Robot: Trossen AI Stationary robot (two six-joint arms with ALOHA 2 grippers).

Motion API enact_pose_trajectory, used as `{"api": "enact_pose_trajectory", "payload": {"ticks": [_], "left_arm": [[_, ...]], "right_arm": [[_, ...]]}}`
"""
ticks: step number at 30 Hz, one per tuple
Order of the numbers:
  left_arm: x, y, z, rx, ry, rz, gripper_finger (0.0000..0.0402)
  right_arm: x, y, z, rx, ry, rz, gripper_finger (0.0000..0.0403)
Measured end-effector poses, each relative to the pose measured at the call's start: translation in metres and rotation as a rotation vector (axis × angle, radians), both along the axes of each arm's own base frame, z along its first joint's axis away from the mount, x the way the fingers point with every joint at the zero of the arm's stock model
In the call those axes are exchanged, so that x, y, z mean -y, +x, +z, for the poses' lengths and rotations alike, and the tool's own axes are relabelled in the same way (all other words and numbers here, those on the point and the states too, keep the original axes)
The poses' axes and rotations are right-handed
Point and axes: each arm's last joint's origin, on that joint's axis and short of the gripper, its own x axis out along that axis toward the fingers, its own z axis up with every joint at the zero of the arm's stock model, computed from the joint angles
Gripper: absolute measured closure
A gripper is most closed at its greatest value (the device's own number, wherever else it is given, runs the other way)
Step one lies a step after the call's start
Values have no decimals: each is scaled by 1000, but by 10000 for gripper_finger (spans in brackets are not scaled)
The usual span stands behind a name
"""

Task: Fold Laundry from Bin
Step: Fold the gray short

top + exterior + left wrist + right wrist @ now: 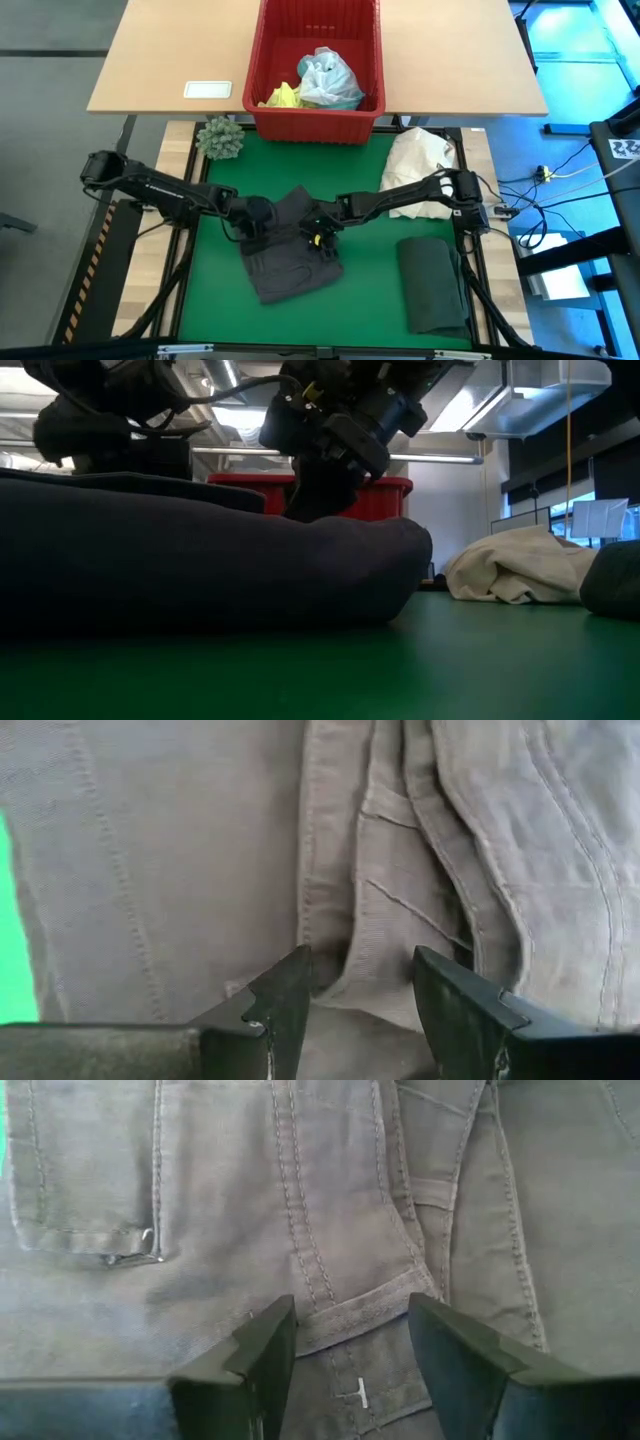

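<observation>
- Nearest the low camera lay the grey garment (200, 560), a thick dark mound on the green mat (450, 660). In the high view it sat spread at the centre of the mat, probably because that was the clear working space for folding.
- The left gripper (360, 995) hovered just over the garment's left part, fingers parted around a raised seam fold. Nothing was pinched between them; the cloth lay flat beneath. The stance looked like preparation to grasp that fold.
- The right gripper (350, 1340) hung over the garment's right side, likewise apart with nothing clamped, straddling a stitched band near a pocket corner. Both arms met over the one garment, likely so each could take an edge and fold it together.
- The bin (262, 95) stood at the far edge, on the wooden table beyond the mat. It held a pale bluish plastic bag (330, 82) and a bright yellow garment (283, 97), seemingly waiting its turn.
- A dark green-black garment (432, 282) lay as a neat rectangle at the mat's right, well apart from the grippers, apparently set aside as finished.
- A cream-white cloth bundle (420, 165) rested behind it, and a spiky green ball (220, 138) sat left of the bin.
</observation>
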Motion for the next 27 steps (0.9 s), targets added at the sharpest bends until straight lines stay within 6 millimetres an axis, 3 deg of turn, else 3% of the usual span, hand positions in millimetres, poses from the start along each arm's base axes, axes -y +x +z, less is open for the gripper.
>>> {"api": "enact_pose_trajectory", "payload": {"ticks": [11, 21, 24, 27], "left_arm": [[4, 4, 3, 69, 55, -43, 247], [8, 7, 5, 124, 151, -106, 334], [10, 6, 5, 125, 163, -144, 381], [10, 6, 5, 125, 165, -148, 396]], "right_arm": [[0, 0, 0, -3, 2, -3, 207], [-5, -3, 4, -8, -15, 10, 207], [-4, -7, 10, -11, -72, 12, 207], [-1, -11, 17, -8, -167, -18, 207]]}}
